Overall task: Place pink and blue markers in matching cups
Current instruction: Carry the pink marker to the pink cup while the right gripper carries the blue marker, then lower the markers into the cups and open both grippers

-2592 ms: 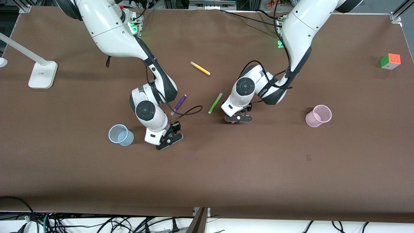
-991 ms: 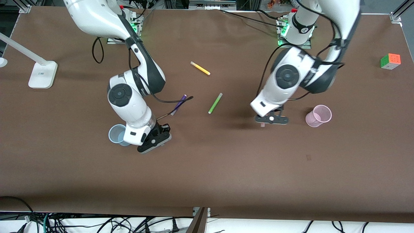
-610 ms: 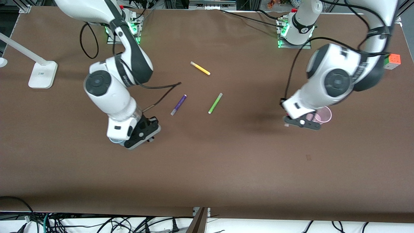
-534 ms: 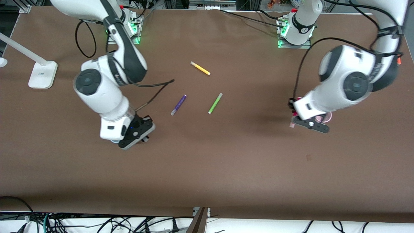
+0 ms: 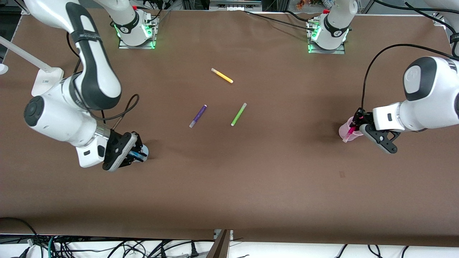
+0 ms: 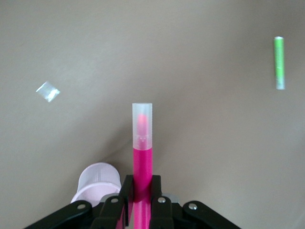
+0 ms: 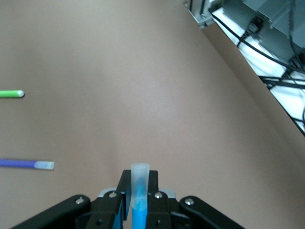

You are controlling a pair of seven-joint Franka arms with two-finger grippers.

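Note:
My left gripper is shut on the pink marker and holds it tilted over the pale pink cup toward the left arm's end of the table. In the left wrist view the marker sticks out past the shut gripper, its pale end forward, with the pink cup just beside it. My right gripper is shut on the blue marker over the pale blue cup, which the hand mostly hides. The right wrist view shows the blue marker in the shut gripper; the cup is hidden there.
A purple pen, a lime-green pen and a yellow pen lie mid-table. A white lamp base stands at the right arm's end. A small mark is on the mat.
Both arms swung outward with their markers. The right gripper moved over the blue cup, the left gripper over the pink cup, and both wrists tilted sideways.

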